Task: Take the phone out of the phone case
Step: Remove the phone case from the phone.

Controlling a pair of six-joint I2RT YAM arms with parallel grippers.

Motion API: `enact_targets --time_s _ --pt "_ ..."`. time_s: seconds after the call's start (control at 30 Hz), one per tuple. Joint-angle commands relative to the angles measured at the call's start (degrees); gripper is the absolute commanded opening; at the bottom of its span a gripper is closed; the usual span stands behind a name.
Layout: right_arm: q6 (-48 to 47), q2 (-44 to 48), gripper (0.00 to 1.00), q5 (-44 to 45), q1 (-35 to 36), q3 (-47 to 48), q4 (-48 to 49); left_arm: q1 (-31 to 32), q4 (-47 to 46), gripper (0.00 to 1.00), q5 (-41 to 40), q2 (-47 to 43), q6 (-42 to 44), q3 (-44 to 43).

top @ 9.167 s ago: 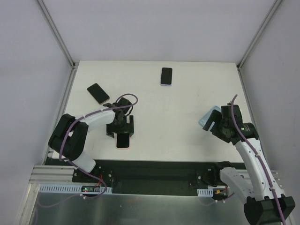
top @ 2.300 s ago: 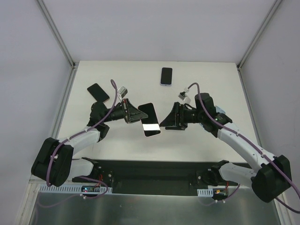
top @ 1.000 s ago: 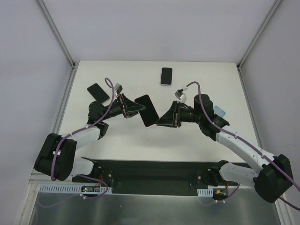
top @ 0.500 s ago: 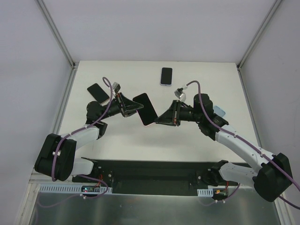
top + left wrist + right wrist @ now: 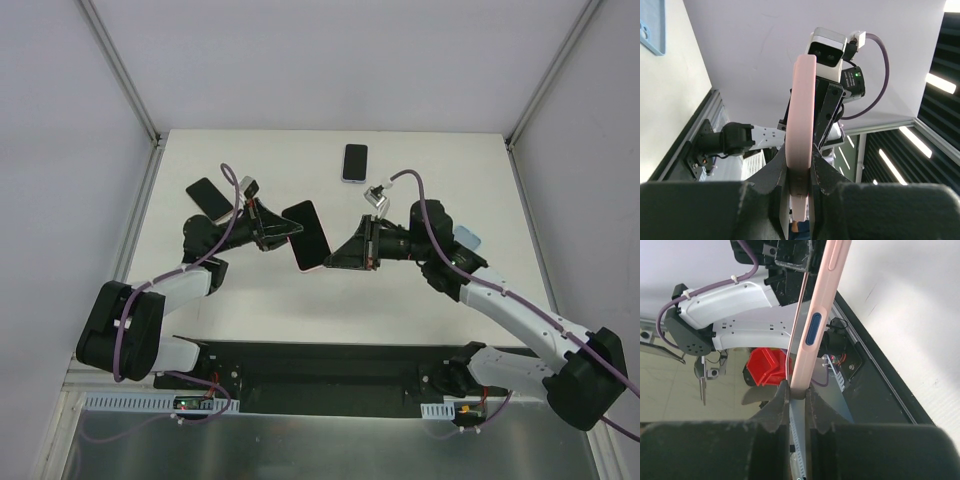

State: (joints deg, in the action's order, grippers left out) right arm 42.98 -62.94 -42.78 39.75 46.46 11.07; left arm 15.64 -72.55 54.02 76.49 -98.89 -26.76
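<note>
The phone [image 5: 306, 232], dark screen up, sits in a pink phone case [image 5: 314, 268] and hangs tilted in the air between both arms. My left gripper [image 5: 288, 229] is shut on its left end; in the left wrist view the pink case [image 5: 801, 115] stands edge-on, pinched between the jaws of the left gripper [image 5: 800, 172]. My right gripper [image 5: 332, 261] is shut on the lower right end. In the right wrist view the pink case [image 5: 815, 315], with its blue side button, rises out of the shut right gripper [image 5: 797, 390].
A black phone [image 5: 209, 197] lies at the back left of the table and another phone [image 5: 354, 162] at the back middle. A light blue case [image 5: 467, 238] lies behind the right arm and shows in the left wrist view as the blue case [image 5: 652, 25].
The left gripper has carried the cased phone up off the table and to the right. The right gripper has closed on the case's end.
</note>
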Motion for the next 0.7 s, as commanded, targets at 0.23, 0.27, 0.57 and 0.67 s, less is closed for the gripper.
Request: enact_targets --time_s 0.23,0.27,0.57,0.67 --pt "-8.7 -0.4 0.01 -11.4 4.6 8.1 17.4 -0.4 -3.6 0.0 -0.7 0.1 -5.6 -1.3" --pt "-9.5 -0.4 0.01 -12.1 4.7 7.9 18.2 -0.4 -5.0 0.0 -0.8 -0.3 -6.4 -1.1" --pt "-14.2 -2.4 0.01 -17.1 4.7 8.7 18.3 -0.4 -5.9 0.0 -0.1 -3.7 -12.0 -2.1" --pt "-14.8 -3.9 0.01 -18.4 4.7 9.6 18.3 -0.4 -4.3 0.0 0.1 -5.6 -12.1 -2.6"
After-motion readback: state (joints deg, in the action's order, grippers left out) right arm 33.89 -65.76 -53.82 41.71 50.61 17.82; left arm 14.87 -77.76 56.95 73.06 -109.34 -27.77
